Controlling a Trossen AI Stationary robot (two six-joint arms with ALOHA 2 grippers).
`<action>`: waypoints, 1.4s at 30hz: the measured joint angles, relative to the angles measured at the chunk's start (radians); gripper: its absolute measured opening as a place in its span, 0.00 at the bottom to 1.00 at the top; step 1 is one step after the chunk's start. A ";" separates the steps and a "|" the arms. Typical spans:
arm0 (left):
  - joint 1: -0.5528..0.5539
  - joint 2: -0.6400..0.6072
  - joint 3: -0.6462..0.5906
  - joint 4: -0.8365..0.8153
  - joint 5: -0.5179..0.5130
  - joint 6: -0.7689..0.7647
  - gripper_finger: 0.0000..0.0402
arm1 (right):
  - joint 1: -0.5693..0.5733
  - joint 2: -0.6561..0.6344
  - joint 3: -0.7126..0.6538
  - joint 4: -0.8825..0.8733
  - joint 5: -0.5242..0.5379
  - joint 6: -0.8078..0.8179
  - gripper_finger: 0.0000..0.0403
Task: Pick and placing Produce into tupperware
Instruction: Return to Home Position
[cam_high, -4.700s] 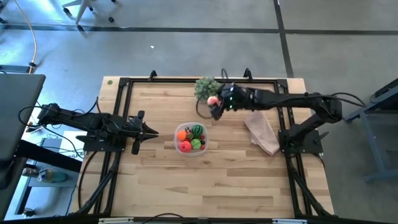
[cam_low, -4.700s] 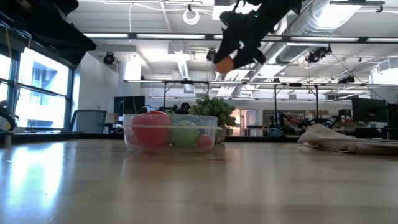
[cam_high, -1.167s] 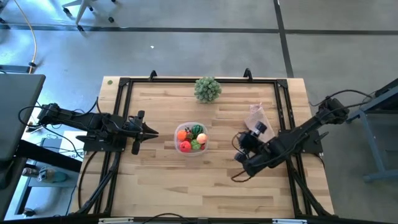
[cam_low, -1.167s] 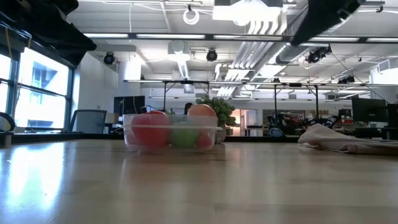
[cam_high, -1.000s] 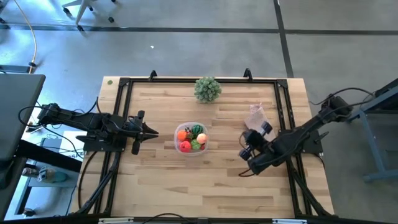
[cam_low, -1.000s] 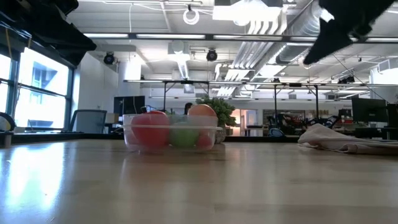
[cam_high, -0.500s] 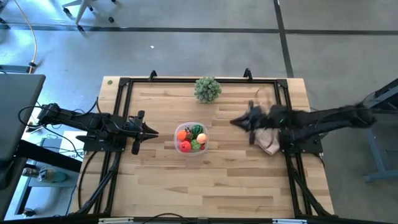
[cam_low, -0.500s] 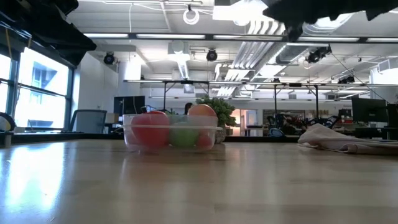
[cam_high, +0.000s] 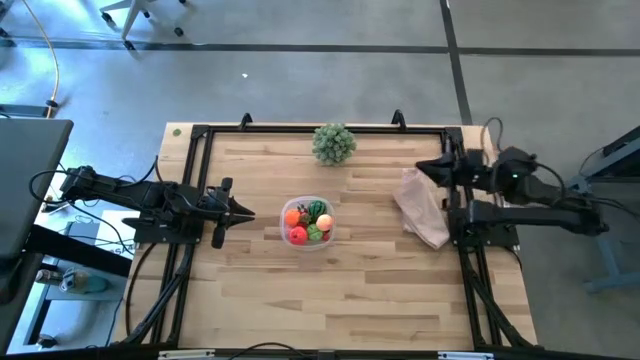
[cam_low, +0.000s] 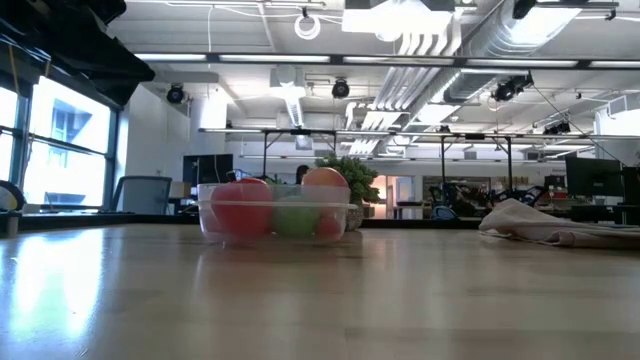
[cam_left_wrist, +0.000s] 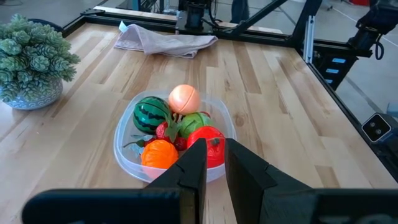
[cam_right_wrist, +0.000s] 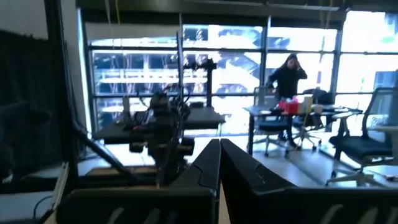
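Clear rounded-square tupperware (cam_left_wrist: 117, 147) on planked wood worktop (cam_high: 300, 300) holds glossy round Produce (cam_left_wrist: 177, 127); left gripper (cam_high: 246, 212), right gripper (cam_high: 422, 168) fingers seemingly together, empty.

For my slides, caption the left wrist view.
Tupperware packed with toy produce on the wooden table, bushy green ball and crumpled cloth beyond.

Grey concrete floor (cam_high: 300, 80), bright windows (cam_right_wrist: 140, 59)

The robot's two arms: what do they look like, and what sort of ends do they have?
The left arm and right arm are dark, nearly black, made of slim jointed segments, with thin black cables looping beside them. The left gripper and right gripper each end in two flat, tapering dark fingers.
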 joint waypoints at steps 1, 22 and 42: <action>0.000 0.000 0.000 0.000 0.000 0.000 0.12 | 0.003 -0.019 0.000 -0.007 0.012 -0.002 0.00; 0.000 0.000 0.000 0.000 0.000 0.000 0.12 | 0.018 -0.305 -0.350 0.291 0.053 0.092 0.00; 0.000 0.000 0.000 0.000 0.000 0.000 0.12 | 0.018 -0.312 -0.528 0.323 -0.043 0.121 0.00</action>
